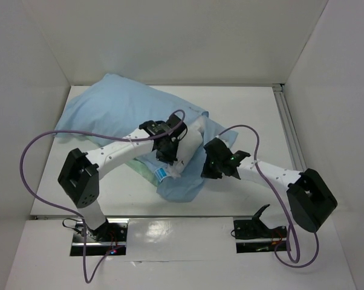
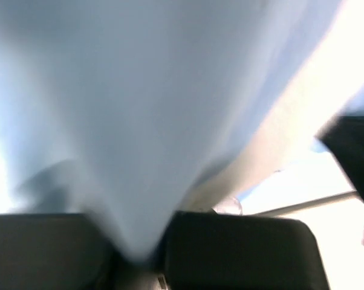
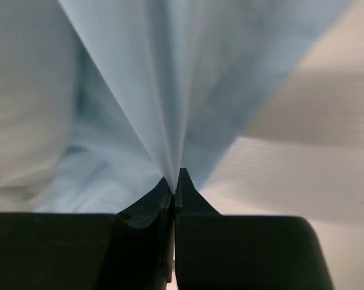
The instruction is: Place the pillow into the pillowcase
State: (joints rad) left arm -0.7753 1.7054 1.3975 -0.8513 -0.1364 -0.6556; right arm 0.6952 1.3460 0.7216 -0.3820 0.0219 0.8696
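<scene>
Mostly the pillow [image 1: 193, 134] looks to be swallowed: we see only its near end, a white strip showing at the mouth of the pillowcase [image 1: 112, 106], with the small blue label [image 1: 162, 175] at its nearest corner. The filled bulk lies diagonally on the table [image 1: 242, 109], its long axis running from the far left down toward the middle, with the open mouth at the near-right end.

Both arms work at that mouth. Our left gripper [image 1: 168, 151] sits over the exposed white end, and its wrist view shows a fold of light blue cloth [image 2: 139, 121] drawn down and pinched in the closed left gripper [image 2: 139, 254]. Our right gripper [image 1: 210, 162] is just beside the pillow's right flank; its wrist view shows the jaws pressed together on a fan of the same blue fabric [image 3: 182, 90], which runs taut up from the clamped right gripper [image 3: 175, 187]. A little sea-green edge peeks out under the left arm.

What matters, we judge, is direction: the uncovered end lies between the two grips, so the hem has to travel along the long axis, toward the near right. The left gripper is the nearer to the label corner.
</scene>
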